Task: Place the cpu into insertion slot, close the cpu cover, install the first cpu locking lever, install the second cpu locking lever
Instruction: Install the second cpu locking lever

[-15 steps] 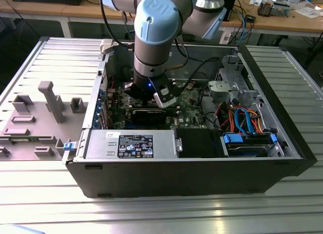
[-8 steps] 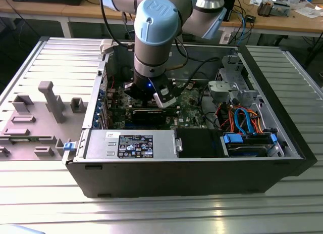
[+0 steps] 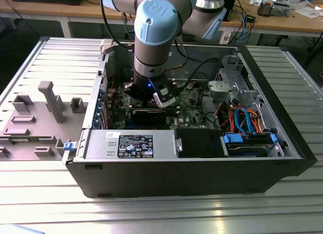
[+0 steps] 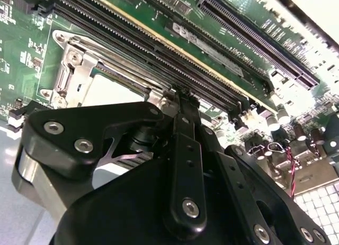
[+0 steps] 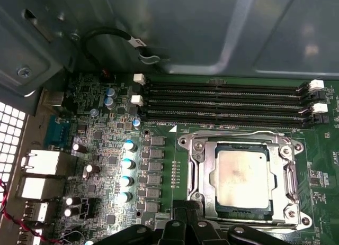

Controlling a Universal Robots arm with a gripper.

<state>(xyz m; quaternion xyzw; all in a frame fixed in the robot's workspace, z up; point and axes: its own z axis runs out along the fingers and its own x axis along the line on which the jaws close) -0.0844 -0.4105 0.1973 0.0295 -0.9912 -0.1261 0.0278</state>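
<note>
- Exterior view: an open computer case (image 3: 202, 163) lies on a ribbed metal table (image 3: 282, 203), wooden benches (image 3: 303, 22) behind. The claw (image 3: 151, 95) reaches down inside.
- Second wrist view: claw (image 4: 183, 97) fingers look pressed together, empty, just beside the cover (image 4: 79, 67).
- First wrist view: the cpu (image 5: 242, 176) sits in the slot (image 5: 198, 176), cover (image 5: 288, 173) down, beyond the claw.

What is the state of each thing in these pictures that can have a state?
cpu: seated in the insertion slot, silver top facing up.
insertion slot: occupied by the cpu.
cpu cover: closed down around the cpu, which shows through its window.
memory slots: one holds a memory module, the others empty.
computer case: side open, lying flat on the table.
gripper: low over the board beside the slot.
</note>
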